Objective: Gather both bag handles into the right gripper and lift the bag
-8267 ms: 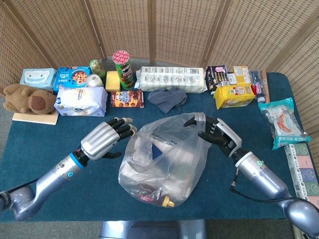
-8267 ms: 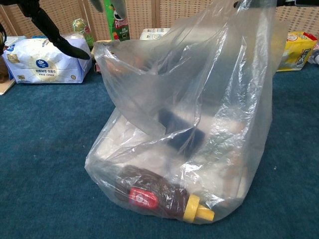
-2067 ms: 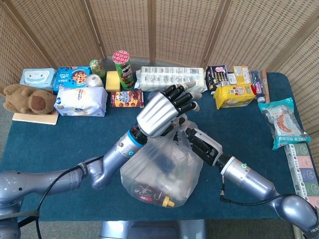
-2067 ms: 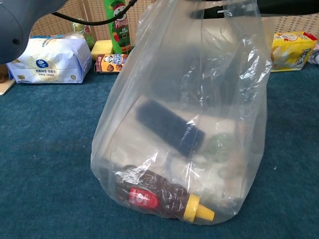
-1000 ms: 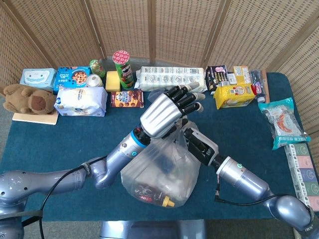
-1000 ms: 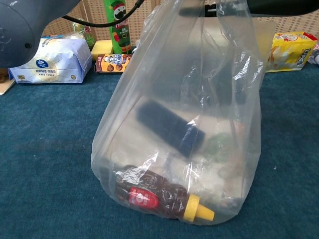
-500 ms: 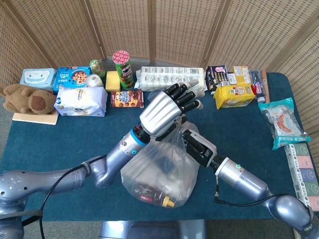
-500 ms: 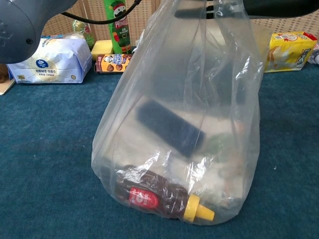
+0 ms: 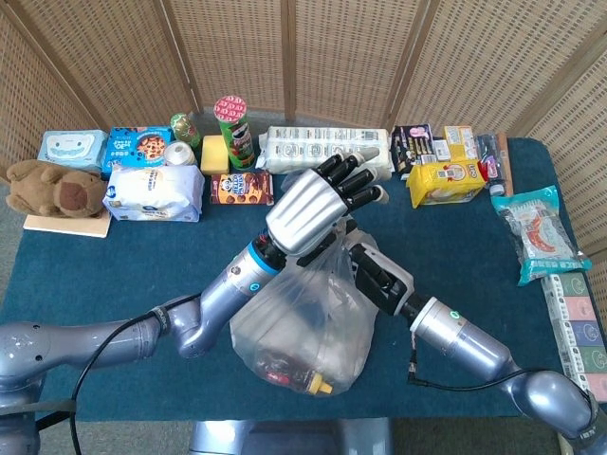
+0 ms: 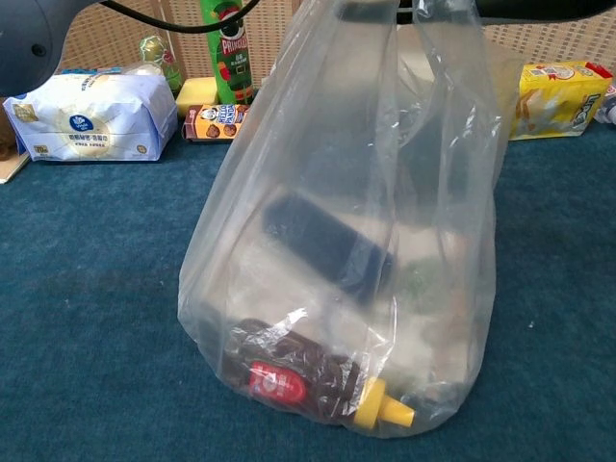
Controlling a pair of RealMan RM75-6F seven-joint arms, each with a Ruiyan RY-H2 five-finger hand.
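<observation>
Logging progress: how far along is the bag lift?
Looks only partly done: the bag's top is drawn up taut to the right robot hand, which seems to hold the handles. In hand: the left robot hand hovers above with fingers spread. Left: the lift; the bag bottom and its bottle appear to rest on the table.

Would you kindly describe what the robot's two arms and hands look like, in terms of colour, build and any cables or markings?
Both arms are smooth grey-blue metallic tubes with rounded joints. The left wrist carries a thin blue ring and the right a white cuff with a small green light. The left hand has a ribbed silver back and black fingers with pale tips. The right hand is black with a silver edge. A thin black cable runs along each forearm.
</observation>
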